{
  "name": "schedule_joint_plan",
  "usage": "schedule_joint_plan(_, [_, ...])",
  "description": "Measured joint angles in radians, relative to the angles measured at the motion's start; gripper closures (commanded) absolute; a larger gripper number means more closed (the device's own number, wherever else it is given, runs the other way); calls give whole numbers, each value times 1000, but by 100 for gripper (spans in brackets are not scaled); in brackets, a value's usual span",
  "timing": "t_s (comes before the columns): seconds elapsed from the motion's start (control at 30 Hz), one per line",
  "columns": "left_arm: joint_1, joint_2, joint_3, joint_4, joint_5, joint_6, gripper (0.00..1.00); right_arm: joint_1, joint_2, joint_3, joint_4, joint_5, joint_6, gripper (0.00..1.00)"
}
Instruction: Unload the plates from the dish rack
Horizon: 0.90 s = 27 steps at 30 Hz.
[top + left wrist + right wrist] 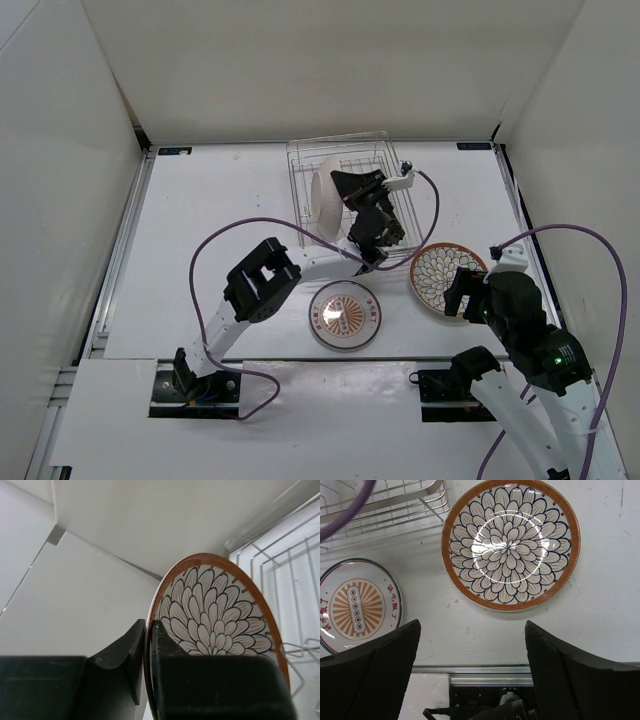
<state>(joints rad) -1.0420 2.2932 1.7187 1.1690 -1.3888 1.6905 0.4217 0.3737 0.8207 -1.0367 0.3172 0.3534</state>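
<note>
My left fingers (117, 660) clenched the last plate (215, 610) by its rim, upright in the rack (335, 140) at upper centre. My right fingers (370, 670) gaped empty. Next, I judged: lift clear, lay flat.

Two-arm manipulator. We show the left arm (262, 280) and right arm (520, 320): white link tubes joined by blocky black joint housings, each trailed by a looping purple cable (262, 220). We note a green light (556, 361) on the right arm and mesh-textured black fingers (375, 675) on the right gripper (471, 630)
</note>
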Motion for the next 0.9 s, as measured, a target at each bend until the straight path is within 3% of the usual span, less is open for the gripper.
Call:
schedule_joint_plan(0.47, [21,-54,-2,118,-85,145,100,0,0,0,0,-6,-6,14])
schedule_joint_plan(0.7, [72,-344,-55,127,-184,192,100,4,0,0,1,-10,-11,14])
schedule_joint_plan(0.9, [78,-569,14,169,-188,270,100,5,-3,0,9,-17,-17,14])
